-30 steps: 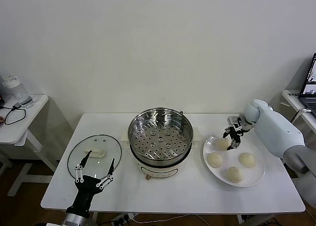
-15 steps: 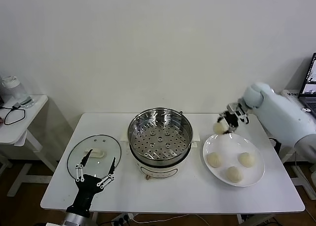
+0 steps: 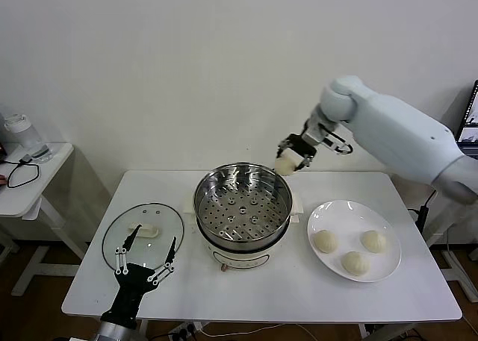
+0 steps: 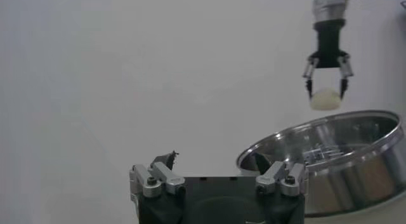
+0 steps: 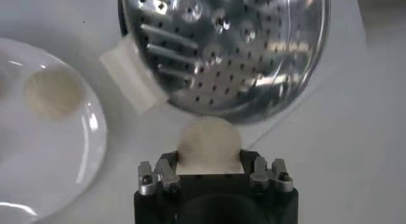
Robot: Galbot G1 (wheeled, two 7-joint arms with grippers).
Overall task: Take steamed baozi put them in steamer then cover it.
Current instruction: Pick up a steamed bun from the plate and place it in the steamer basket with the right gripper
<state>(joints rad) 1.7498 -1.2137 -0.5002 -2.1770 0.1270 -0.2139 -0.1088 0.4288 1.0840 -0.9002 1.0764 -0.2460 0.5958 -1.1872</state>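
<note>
My right gripper [image 3: 291,157] is shut on one steamed baozi [image 3: 284,164], a cream-white bun, and holds it in the air over the far right rim of the steamer [image 3: 242,207]. In the right wrist view the bun [image 5: 209,144] sits between the jaws, just outside the perforated tray [image 5: 247,54]. Three more baozi [image 3: 355,263] lie on the white plate [image 3: 340,213] to the steamer's right. The glass cover [image 3: 153,218] lies flat on the table at the front left. My left gripper [image 3: 151,242] stands open over its near edge, holding nothing.
The white table [image 3: 261,296] carries everything. A small side table [image 3: 30,180] with a jar and a cable stands to the left. A laptop [image 3: 469,124] shows at the right edge.
The right gripper has lifted one baozi off the plate and carried it up and left to the steamer's far rim. The left arm has stayed still.
</note>
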